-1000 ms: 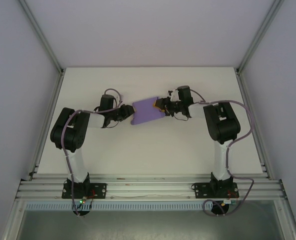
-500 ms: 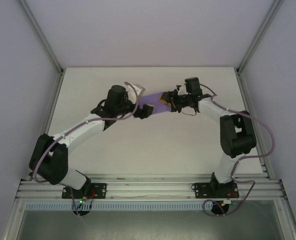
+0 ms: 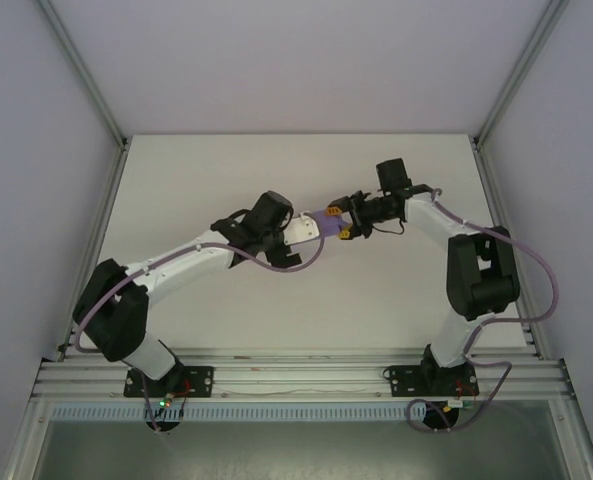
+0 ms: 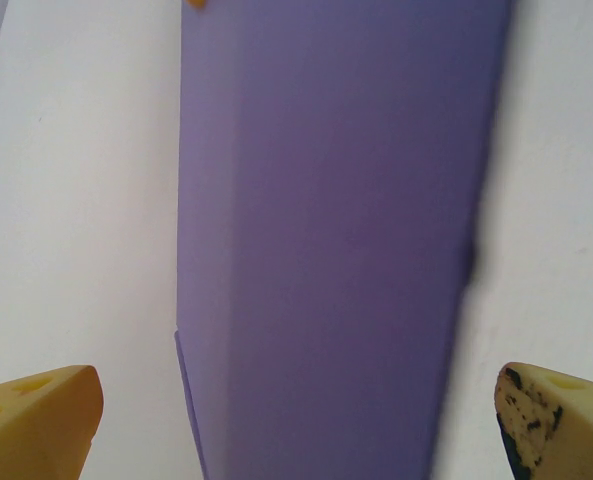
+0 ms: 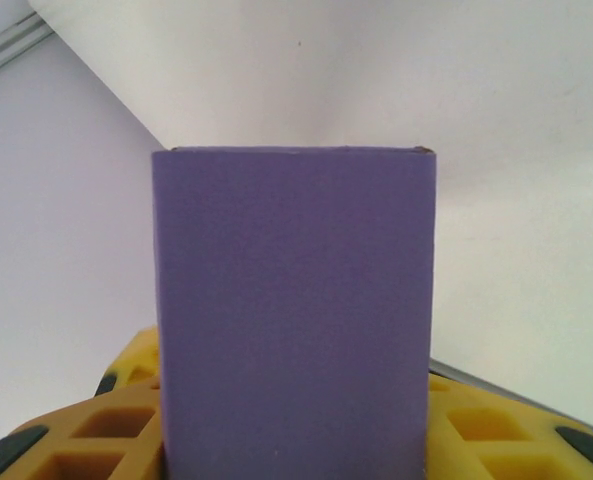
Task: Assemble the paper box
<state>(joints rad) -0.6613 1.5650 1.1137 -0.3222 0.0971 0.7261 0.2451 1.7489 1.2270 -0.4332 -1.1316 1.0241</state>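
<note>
– At mid-table, where does the paper box (image 3: 322, 219) lie?
– Between both grippers. Its right end is clamped by the yellow fingers (image 5: 106, 425) of the right gripper (image 3: 339, 223). Its left end lies between the fingertips (image 4: 36, 420) of the left gripper (image 3: 306, 232), which are spread wide and touch neither side.
– Count? Markings?
– One box, two grippers. The visible faces are plain purple.

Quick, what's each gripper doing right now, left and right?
Left gripper: open, holding nothing.
Right gripper: closed on the paper box.
</note>
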